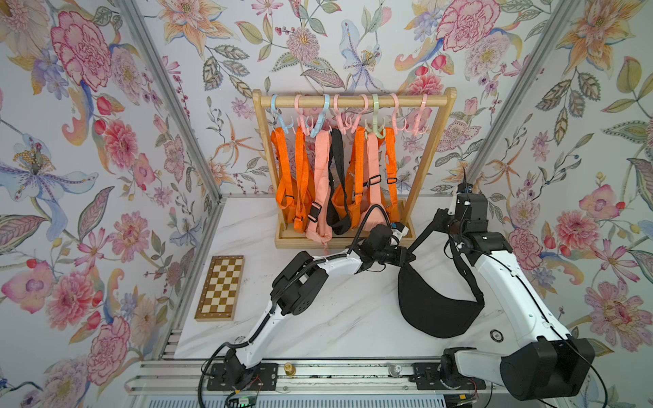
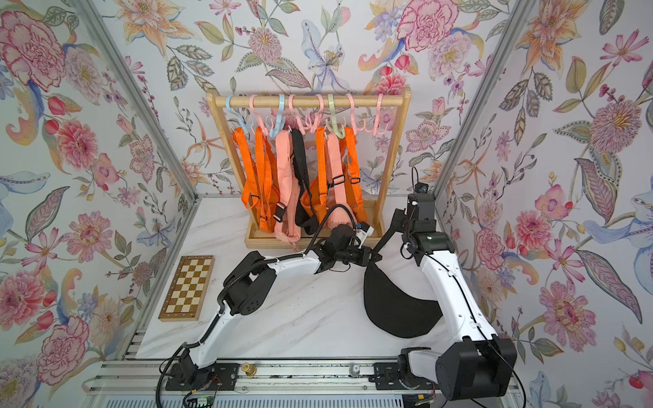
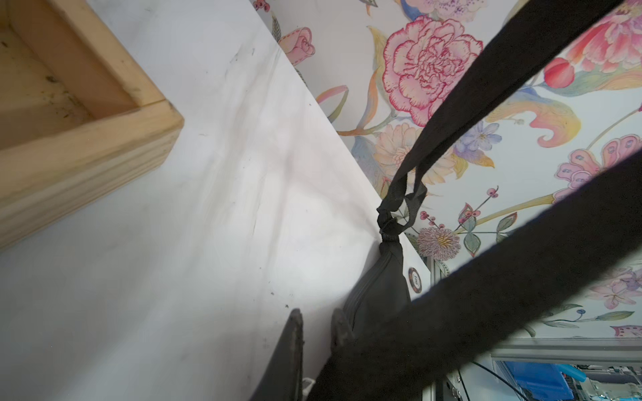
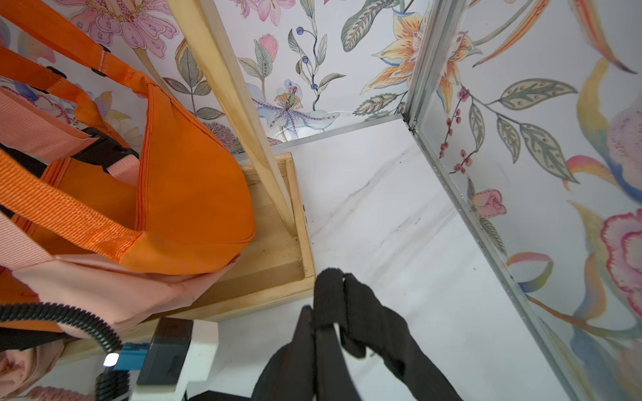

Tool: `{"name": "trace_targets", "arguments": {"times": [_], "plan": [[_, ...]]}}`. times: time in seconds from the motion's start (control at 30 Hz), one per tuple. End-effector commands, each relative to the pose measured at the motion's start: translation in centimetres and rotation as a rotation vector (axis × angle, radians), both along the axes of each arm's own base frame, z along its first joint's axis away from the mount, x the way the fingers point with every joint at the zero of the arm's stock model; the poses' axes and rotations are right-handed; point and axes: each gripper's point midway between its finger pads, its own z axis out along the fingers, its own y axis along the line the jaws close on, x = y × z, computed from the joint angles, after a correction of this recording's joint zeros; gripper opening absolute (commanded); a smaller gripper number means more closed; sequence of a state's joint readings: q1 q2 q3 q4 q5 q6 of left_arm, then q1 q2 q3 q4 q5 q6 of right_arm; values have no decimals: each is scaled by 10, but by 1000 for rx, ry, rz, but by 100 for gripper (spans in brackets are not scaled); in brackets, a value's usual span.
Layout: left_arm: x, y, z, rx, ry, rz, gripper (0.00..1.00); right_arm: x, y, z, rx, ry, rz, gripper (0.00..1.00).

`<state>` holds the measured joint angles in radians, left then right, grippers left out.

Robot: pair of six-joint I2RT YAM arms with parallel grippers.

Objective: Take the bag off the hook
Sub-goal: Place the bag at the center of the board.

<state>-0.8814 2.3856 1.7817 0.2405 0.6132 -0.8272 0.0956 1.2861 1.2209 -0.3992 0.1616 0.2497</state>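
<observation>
A black bag [image 1: 434,307] [image 2: 395,311] rests with its body on the white table, clear of the hooks [image 1: 422,116] on the wooden rail. Its strap [image 4: 368,312] runs up to my right gripper [image 1: 441,216] [image 4: 315,317], which is shut on it beside the rack's right post. My left gripper [image 1: 406,256] [image 3: 318,314] sits low at the bag's left end [image 3: 378,288]. Its fingers stand a little apart, with bare table showing between them. One strap run [image 3: 486,312] crosses over the finger nearest the bag.
The wooden rack [image 1: 353,101] at the back holds several orange, pink and black bags [image 1: 318,183] on coloured hooks. Its base tray [image 3: 87,145] [image 4: 264,295] lies close to both grippers. A chessboard [image 1: 221,288] lies at the table's left. Papered walls close in the sides.
</observation>
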Motion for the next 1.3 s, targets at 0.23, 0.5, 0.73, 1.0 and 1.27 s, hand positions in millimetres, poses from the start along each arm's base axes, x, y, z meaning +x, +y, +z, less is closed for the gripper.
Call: {"name": "trace_targets", "arguments": {"times": [0.23, 0.5, 0.73, 1.0, 1.27], "plan": [[-18, 61, -27, 132, 60, 25, 78, -2, 22, -18, 166, 4, 32, 1], [-9, 98, 11, 127, 5, 109, 100, -17, 33, -56, 188, 106, 49, 3], [-12, 107, 53, 67, -32, 110, 100, -18, 47, -96, 210, 199, 59, 3], [-3, 128, 99, 25, -123, 176, 100, -30, 64, -127, 231, 265, 54, 27], [26, 158, 159, 64, -361, 339, 100, -51, 42, -127, 228, 235, -32, 68]]}}
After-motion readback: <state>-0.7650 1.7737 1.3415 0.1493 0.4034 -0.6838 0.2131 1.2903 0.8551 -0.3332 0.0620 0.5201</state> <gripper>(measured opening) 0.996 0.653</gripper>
